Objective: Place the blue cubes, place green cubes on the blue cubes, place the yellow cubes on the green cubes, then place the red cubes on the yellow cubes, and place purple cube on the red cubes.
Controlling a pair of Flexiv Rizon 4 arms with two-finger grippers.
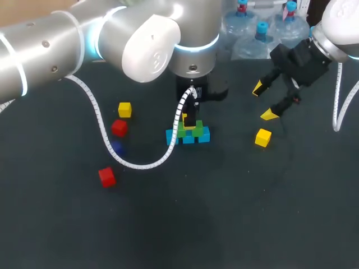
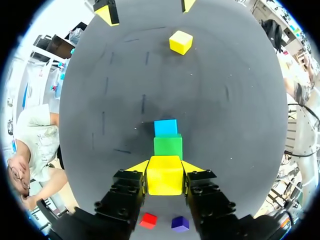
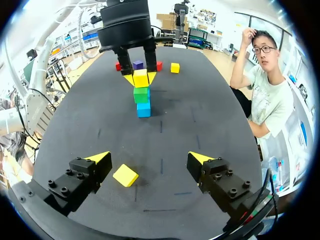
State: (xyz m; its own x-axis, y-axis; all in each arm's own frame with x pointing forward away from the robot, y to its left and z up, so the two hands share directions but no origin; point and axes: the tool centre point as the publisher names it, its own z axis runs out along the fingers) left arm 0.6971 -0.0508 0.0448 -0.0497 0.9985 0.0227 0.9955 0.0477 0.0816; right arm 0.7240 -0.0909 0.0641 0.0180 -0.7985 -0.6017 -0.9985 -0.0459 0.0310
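A row of blue cubes (image 1: 188, 138) lies mid-table with green cubes (image 1: 197, 130) on top. My left gripper (image 2: 165, 167) is shut on a yellow cube (image 2: 164, 176) right above the green cube (image 2: 168, 146) and blue cube (image 2: 165, 127); contact with the green is unclear. In the right wrist view this yellow cube (image 3: 141, 78) tops the stack. My right gripper (image 3: 150, 160) hangs open to the right, over a loose yellow cube (image 3: 125, 175), not touching it. Another yellow cube (image 1: 124, 109), two red cubes (image 1: 118, 127) (image 1: 106, 176) and a purple cube (image 1: 116, 147) lie at the left.
The left arm's white cable (image 1: 101, 126) loops low over the table between the left-hand cubes and the stack. Water bottles (image 1: 261, 36) stand at the far edge behind the right gripper (image 1: 265, 102). The dark table top (image 1: 224, 213) stretches toward the front.
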